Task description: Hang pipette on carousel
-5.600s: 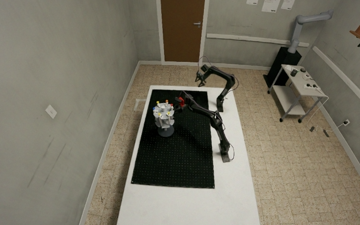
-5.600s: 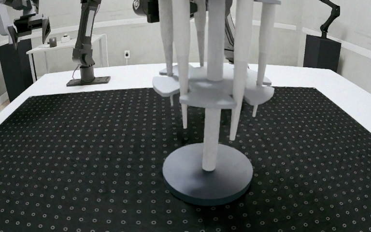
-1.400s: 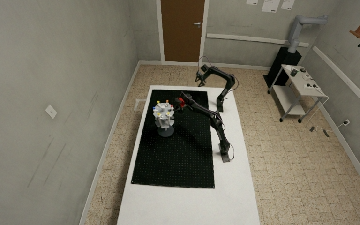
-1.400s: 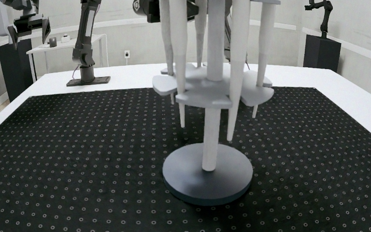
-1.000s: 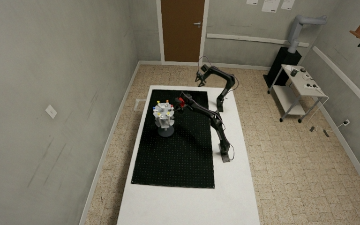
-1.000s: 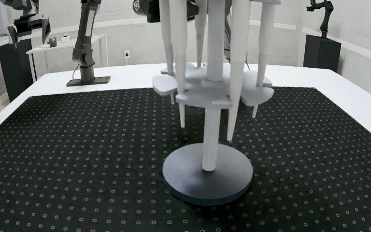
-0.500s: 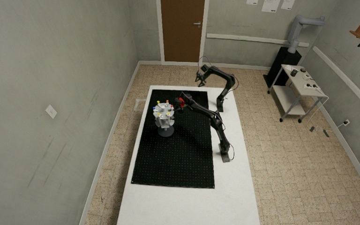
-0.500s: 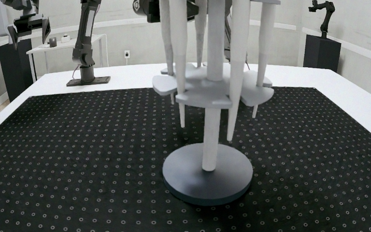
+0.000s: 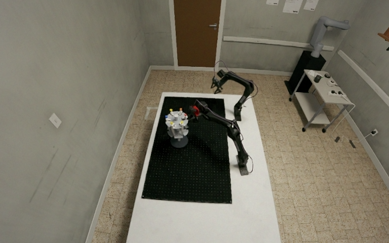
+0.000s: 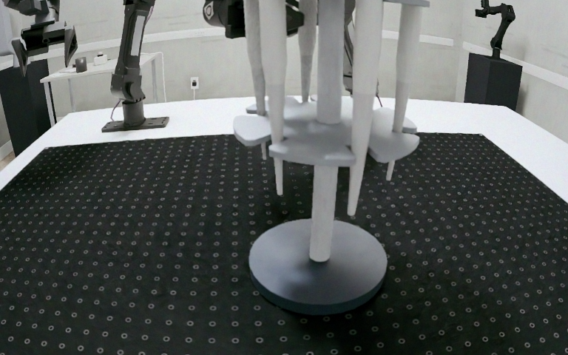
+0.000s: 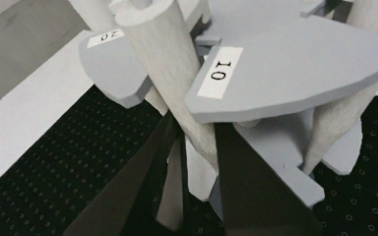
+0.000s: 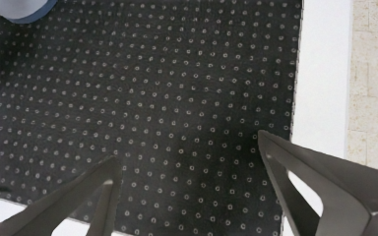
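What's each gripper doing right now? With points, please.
Left gripper [image 9: 191,116] [image 10: 294,18] [image 11: 198,125]: jaws closed on a pipette [image 11: 169,74].
Right gripper [image 9: 214,89] [image 10: 46,69] [image 12: 188,147]: jaws open, holding nothing.

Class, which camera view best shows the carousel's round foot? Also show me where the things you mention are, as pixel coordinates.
The exterior view: the carousel's round foot [image 9: 174,142] [image 10: 288,259] [image 12: 25,7] appears whole, with its rim and post. The top view shows it small, partly covered by the head; the right wrist view catches only an edge. The left wrist view cannot settle it.

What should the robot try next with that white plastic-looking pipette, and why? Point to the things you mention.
Probably ease it slightly down with the left gripper [image 9: 190,116] [image 11: 197,108], keeping hold. The white pipette [image 11: 164,64] stands beside the grey plate [image 11: 290,64] marked 10, between the black fingers. I cannot tell whether its hook is behind the rail.
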Controlling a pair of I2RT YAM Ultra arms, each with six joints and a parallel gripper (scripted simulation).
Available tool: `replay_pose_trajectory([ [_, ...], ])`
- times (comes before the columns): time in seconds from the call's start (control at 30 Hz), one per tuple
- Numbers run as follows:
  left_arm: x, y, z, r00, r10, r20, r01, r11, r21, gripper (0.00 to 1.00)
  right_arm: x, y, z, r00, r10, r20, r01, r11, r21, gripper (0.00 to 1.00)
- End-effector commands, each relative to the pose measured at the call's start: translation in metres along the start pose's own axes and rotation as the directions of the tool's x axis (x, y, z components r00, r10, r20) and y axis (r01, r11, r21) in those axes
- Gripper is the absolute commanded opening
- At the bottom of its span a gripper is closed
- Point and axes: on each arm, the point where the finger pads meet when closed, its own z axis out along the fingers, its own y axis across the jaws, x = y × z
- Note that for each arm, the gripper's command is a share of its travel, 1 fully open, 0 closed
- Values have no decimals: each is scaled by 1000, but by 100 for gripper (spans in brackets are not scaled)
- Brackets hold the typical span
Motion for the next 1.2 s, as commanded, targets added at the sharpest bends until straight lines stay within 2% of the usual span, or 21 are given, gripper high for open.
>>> replay_pose_trajectory([
  [0.0,2,4,3,1000,-28,9,28,999,-20,12,-7,-4,-4,1000,-12,24,12,1000,9,100],
  [0.07,2,4,3,1000,-28,9,28,999,-20,12,-7,-4,-4,1000,-12,24,12,1000,9,100],
  [0.1,-13,6,2,998,-66,18,66,998,-18,12,-7,-4,-4,1000,-12,24,12,1000,9,100],
  [0.27,3,5,2,999,-33,11,33,999,-19,12,-7,-4,-4,1000,-12,24,12,1000,9,100],
  [1.17,-2,4,2,999,-45,13,45,999,-19,12,-7,-4,-4,1000,-12,24,12,1000,9,100],
])
